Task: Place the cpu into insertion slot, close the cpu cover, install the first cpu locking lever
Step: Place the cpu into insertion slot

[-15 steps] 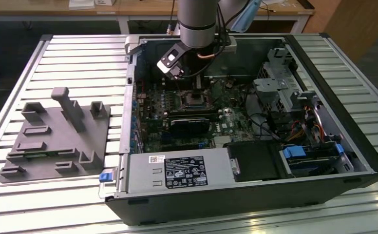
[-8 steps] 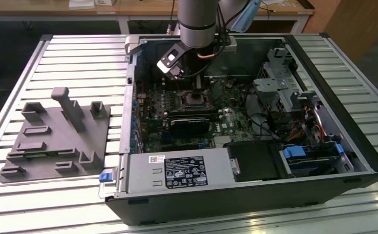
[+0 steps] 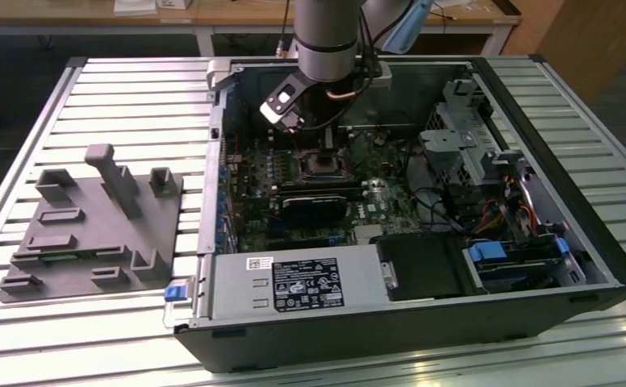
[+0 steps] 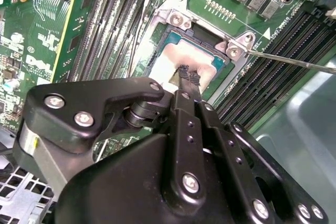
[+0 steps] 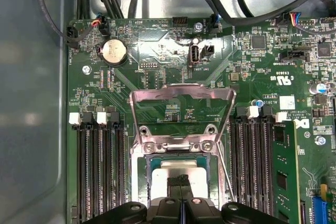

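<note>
The cpu [image 4: 170,61], a pale silvery square chip, lies flat in the insertion slot [image 4: 223,66] on the green motherboard; in the first wrist view the cpu [image 5: 164,170] sits inside the slot's dark rim [image 5: 146,171]. My gripper [image 4: 189,75] is shut with its black fingertips together, on or just above the chip's face, and nothing is between them. The gripper [image 5: 180,180] is over the chip's middle. The cpu cover [image 5: 181,94] stands swung open beyond the slot. A thin locking lever [image 4: 294,62] sticks out unlatched beside the slot. The arm [image 3: 324,48] reaches down into the case over the slot [image 3: 319,167].
Long black memory slots [image 5: 100,166] flank the socket on both sides. A coin battery [image 5: 114,51] and cables [image 5: 247,3] lie beyond the open cover. A black block [image 3: 315,203], a power supply [image 3: 291,284] and drive bays [image 3: 507,258] fill the case. A grey fixture tray [image 3: 87,234] sits outside.
</note>
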`<state>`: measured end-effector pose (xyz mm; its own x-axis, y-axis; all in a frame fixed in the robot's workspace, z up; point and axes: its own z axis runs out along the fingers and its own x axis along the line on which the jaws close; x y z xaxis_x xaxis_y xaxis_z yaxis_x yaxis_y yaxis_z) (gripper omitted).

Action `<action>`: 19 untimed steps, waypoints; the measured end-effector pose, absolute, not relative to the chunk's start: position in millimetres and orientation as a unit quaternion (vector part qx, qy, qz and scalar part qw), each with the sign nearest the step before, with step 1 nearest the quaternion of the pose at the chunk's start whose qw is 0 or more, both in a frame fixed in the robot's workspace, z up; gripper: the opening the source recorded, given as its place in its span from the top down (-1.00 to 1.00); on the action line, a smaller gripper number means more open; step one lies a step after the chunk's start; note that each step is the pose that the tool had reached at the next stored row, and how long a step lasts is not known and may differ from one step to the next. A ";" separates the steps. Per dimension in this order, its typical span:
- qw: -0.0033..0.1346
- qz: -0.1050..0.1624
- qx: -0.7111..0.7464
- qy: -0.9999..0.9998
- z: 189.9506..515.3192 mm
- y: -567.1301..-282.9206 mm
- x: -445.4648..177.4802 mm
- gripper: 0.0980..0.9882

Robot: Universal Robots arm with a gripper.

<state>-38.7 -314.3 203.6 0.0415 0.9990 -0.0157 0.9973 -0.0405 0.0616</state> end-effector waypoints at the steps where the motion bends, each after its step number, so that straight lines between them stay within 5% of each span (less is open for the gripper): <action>1: 0.028 0.016 0.721 0.692 203.5 -314.3 -39.1 0.98; 19: 0.028 0.016 0.721 0.692 198.7 -314.3 -41.1 0.98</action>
